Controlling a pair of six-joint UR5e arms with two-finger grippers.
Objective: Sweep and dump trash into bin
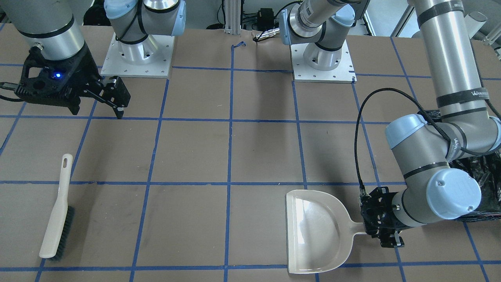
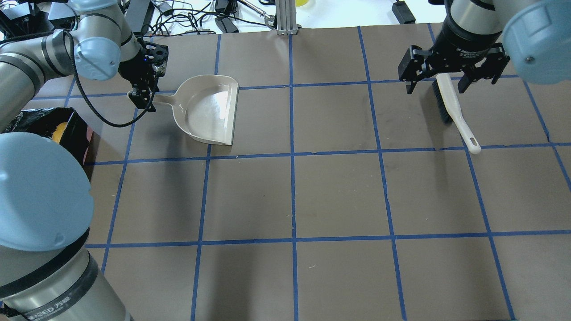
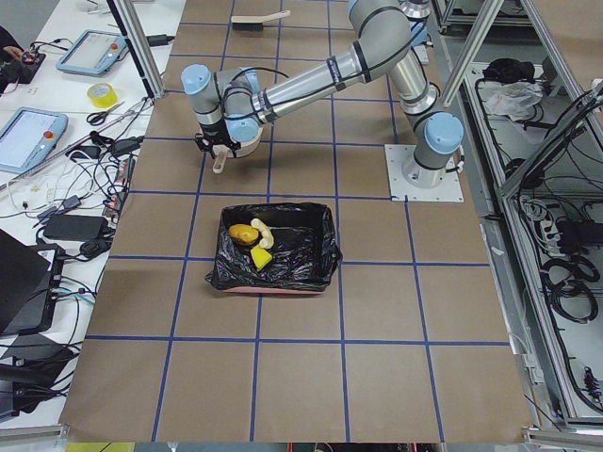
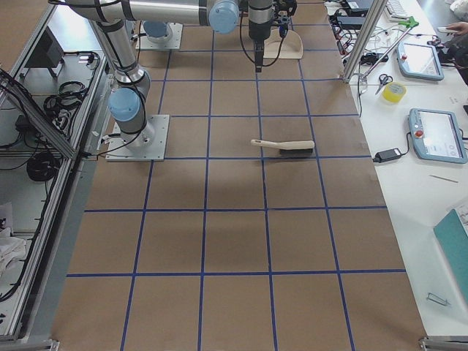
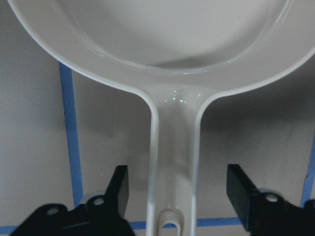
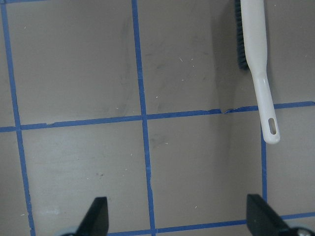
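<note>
A wide counter (image 2: 339, 196) covered in brown paper is filling every view, with blue tape dividing it into a grid of squares. A white side counter (image 3: 57, 179) is running along its far edge, carrying tablets, a yellow tape roll (image 3: 101, 94) and loose cables. Aluminium framing is standing around the cell.

The left arm (image 3: 311, 80) is stretching from its base plate out and down toward the counter's far side, its wrist bending low so the camera is looking along the dustpan. The right arm (image 1: 47, 35) is hanging raised above the counter, its wrist pointing down.

The bin (image 3: 320, 247), lined with crinkly black plastic, is sitting on the counter at the robot's left end, near the left arm's elbow. The beige dustpan (image 2: 209, 111) is lying flat a little way from the bin, its handle pointing toward it. The brush (image 2: 455, 107) is lying flat on the robot's right side, well apart from the dustpan.

The left gripper (image 5: 178, 189) is sitting low with its fingers spread on either side of the dustpan handle, gaps showing on both sides. The right gripper (image 6: 179, 216) is hovering above the counter near the brush, fingers wide apart and gripping nothing.

The trash (image 3: 252, 243) is lying inside the bin: a golden-brown lump, pale peel pieces and a yellow wedge.
</note>
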